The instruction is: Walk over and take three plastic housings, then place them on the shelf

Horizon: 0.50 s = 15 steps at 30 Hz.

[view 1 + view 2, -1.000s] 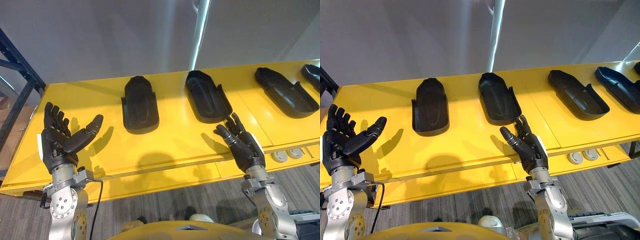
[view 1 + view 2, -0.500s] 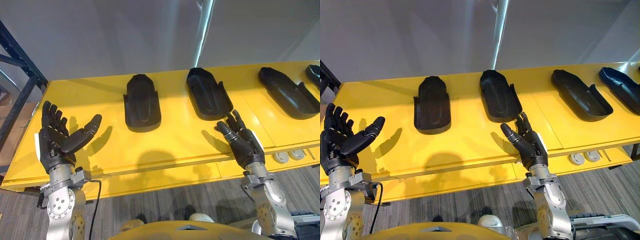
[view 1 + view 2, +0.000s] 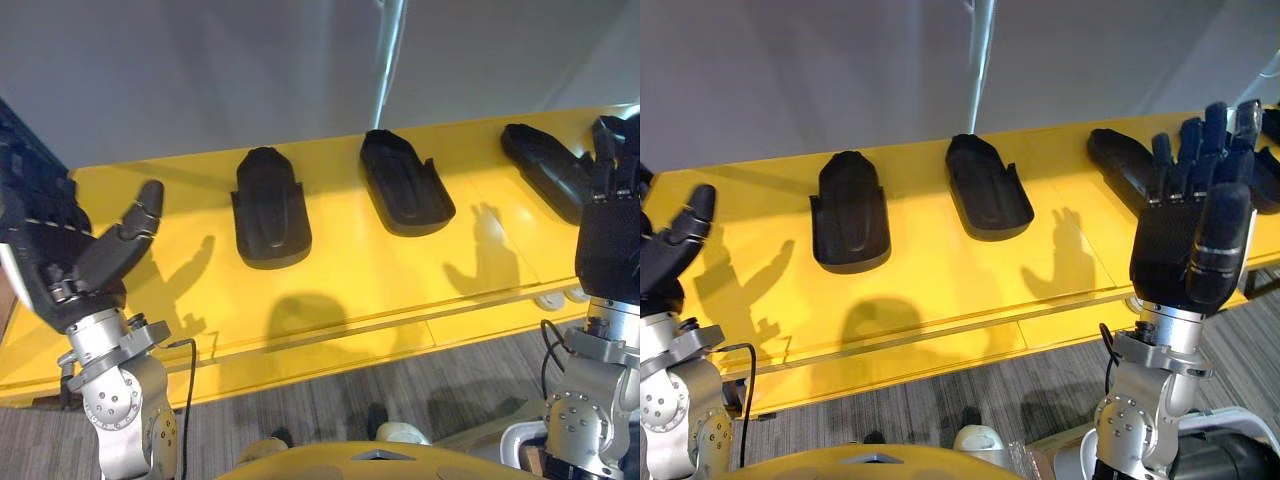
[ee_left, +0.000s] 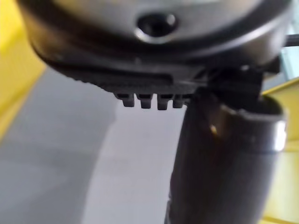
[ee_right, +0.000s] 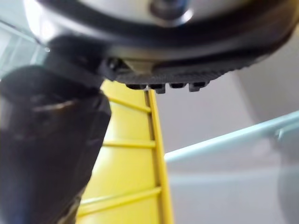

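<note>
Robot's at the yellow table (image 3: 340,275), so the walk-over bit looks done, but imo that's all so far: 0 of 3 picked, 0 shelved. Left robot hand (image 3: 55,255) is held up over the table's left end, fingers straight, thumb stuck out toward the middle, i.e. relaxed w/ nothing in it. Right robot hand (image 3: 1185,235) is raised at the right side, fingers straight and spread, also carrying nothing. From the head cam it covers part of the right housing. The wrist cams agree, no part sits between thumb and fingers on either side. At least four black plastic housings lie in a row along the far half of the table, well apart from each other: left housing (image 3: 268,205), middle housing (image 3: 405,185), right housing (image 3: 540,165), then more past it. Neither hand touches any of them; both hover nearer the front edge. What's left, as I read it, is basically the whole job: lower a hand onto a housing, close on it, repeat for two others, then turn and set all three on the shelf. The left housing looks the easiest first grab for the left robot hand, and the middle or right one for the other.
</note>
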### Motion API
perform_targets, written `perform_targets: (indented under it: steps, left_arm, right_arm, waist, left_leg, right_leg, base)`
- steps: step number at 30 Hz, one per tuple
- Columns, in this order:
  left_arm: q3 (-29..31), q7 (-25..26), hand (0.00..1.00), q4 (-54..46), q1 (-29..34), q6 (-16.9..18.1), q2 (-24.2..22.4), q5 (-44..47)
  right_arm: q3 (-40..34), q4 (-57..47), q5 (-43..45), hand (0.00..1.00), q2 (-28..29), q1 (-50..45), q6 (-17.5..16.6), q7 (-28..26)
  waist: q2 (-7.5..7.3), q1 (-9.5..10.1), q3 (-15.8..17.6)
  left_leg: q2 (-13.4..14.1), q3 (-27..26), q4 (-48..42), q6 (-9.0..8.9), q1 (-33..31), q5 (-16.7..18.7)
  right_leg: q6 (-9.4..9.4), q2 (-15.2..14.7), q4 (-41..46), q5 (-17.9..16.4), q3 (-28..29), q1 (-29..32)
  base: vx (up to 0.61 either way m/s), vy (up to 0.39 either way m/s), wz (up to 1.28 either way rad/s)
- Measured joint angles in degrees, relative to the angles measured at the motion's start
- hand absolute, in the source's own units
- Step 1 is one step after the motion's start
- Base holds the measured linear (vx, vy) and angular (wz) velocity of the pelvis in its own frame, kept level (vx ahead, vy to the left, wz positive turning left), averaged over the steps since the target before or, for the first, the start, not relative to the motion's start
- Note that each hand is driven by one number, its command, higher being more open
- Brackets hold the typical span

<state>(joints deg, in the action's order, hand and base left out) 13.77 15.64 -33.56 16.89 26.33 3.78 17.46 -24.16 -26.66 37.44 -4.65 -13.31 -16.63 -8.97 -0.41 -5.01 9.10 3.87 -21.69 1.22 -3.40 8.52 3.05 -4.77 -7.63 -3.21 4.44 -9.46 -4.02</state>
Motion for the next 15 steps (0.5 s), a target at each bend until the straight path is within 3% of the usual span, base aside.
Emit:
perform_targets:
  steps: [4, 7, 11, 14, 15]
  left_arm:
    - [-5.86, 2.15, 1.00, -3.07, -2.45, 6.97, 0.01, -2.40]
    - [-11.19, 5.60, 1.00, -2.83, -4.26, 7.71, 0.25, -4.92]
    - [-15.47, 10.29, 1.00, -0.36, -8.27, 6.78, 2.69, -9.39]
    - [-16.51, 13.01, 1.00, 0.74, -10.67, 4.14, 3.51, -11.64]
    - [-16.46, 13.58, 1.00, 0.74, -10.99, 3.40, 3.55, -11.96]
  right_arm:
    - [0.04, 0.01, -13.91, 1.00, 3.08, -6.40, 1.13, 12.49]
    - [-0.11, 0.05, -20.10, 1.00, 3.55, -9.60, 1.10, 19.70]
    - [-0.95, 0.11, -21.23, 1.00, 3.54, -13.10, 0.86, 21.44]
    - [-0.86, 0.74, -20.09, 1.00, 3.56, -15.02, -0.66, 20.02]
    - [-0.73, 1.19, -20.06, 1.00, 3.55, -15.08, -1.21, 19.54]
  waist:
    - [1.25, -1.48, -0.54]
    - [1.63, -3.49, -0.80]
    - [2.07, -6.53, -1.06]
    - [2.39, -8.10, -1.18]
    - [2.51, -7.81, -1.20]
  left_leg:
    - [0.18, -3.57, -0.18, -0.27, 0.15, 0.84]
    - [1.08, -7.67, -1.54, -0.90, 1.45, 2.59]
    - [2.73, -13.90, -4.69, -1.89, 2.97, 5.50]
    - [3.28, -15.48, -6.06, -1.98, 3.88, 6.66]
    - [3.03, -13.85, -7.29, -1.36, 3.62, 7.35]
  right_leg:
    - [-0.33, 0.84, 0.03, 0.33, 3.65, 1.90]
    - [-0.27, 1.81, 0.05, 0.57, 7.91, 2.37]
    - [-0.11, 3.72, 0.06, 1.17, 13.80, 3.16]
    - [-0.04, 5.02, 0.07, 1.30, 16.57, 3.29]
    - [-0.07, 5.41, 0.20, 1.48, 18.01, 3.68]
  base:
    - [0.01, 0.000, -0.43]
    - [0.00, -0.004, -0.69]
    - [-0.02, -0.014, -0.84]
    - [-0.04, -0.049, -0.57]
    - [-0.05, -0.052, -0.58]
